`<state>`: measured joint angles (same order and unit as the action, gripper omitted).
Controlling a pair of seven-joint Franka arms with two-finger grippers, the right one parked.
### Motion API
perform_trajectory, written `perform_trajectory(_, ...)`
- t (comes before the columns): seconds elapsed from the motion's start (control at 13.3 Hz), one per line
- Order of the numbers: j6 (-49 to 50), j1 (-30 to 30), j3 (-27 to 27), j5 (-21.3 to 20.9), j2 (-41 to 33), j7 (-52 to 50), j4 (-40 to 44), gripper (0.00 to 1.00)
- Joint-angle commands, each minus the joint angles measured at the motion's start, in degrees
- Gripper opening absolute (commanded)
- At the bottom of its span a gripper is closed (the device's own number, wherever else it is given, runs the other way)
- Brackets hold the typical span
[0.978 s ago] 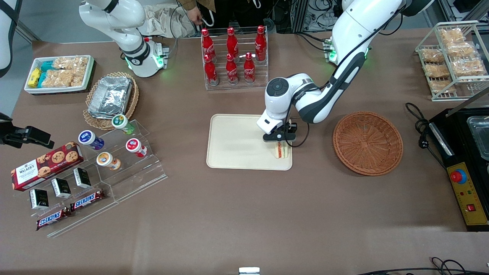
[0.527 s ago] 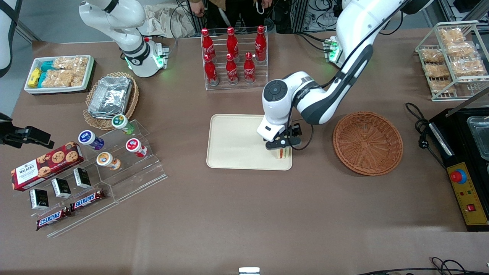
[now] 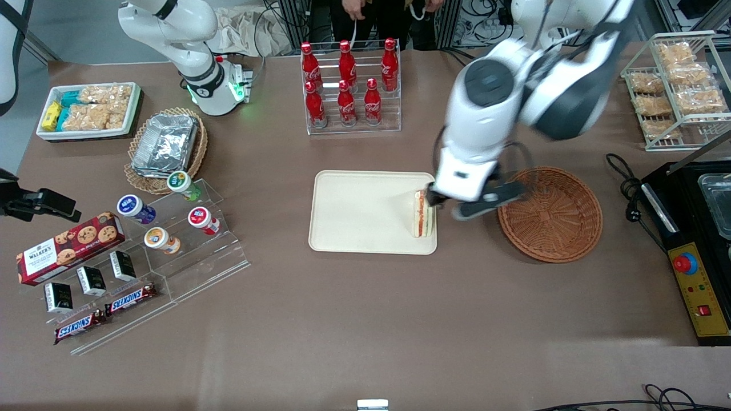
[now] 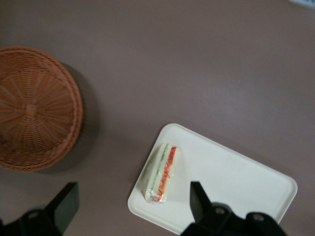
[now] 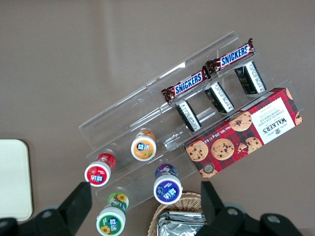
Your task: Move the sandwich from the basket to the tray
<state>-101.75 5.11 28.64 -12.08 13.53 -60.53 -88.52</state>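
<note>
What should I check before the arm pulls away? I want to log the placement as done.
1. Sandwich lies on the tray, near the edge toward the basket: ok.
2. Claw open, nothing held: ok.
3. Claw raised above the sandwich, not touching it: ok.
4. Basket holds nothing: ok.
5. Sandwich wrapper intact: cannot tell.

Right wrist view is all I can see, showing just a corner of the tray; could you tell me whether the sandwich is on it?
Observer: Yes, the sandwich lies on the tray, at the end nearest the basket.
Operator: Thank you; is the gripper holding it?
Observer: No, the gripper is open and apart from it, raised above the tray's edge beside the basket.
</note>
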Motion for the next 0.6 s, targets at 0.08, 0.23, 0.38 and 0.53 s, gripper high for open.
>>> perform_trajectory(0.08, 5.6, 0.6, -12.5, 9.7, -10.2, 13.2, -1.6, 1.0)
perform_trajectory(0.23, 13.0, 1.7, -20.6, 11.5, -14.9, 30.0, -2.2, 1.0)
perform_trajectory(0.38, 18.3, 1.8, -26.5, 11.6, -17.6, 46.6, -2.1, 1.0)
perform_trajectory(0.53, 21.2, 1.8, -29.6, 11.0, -19.5, 56.6, -2.2, 1.0)
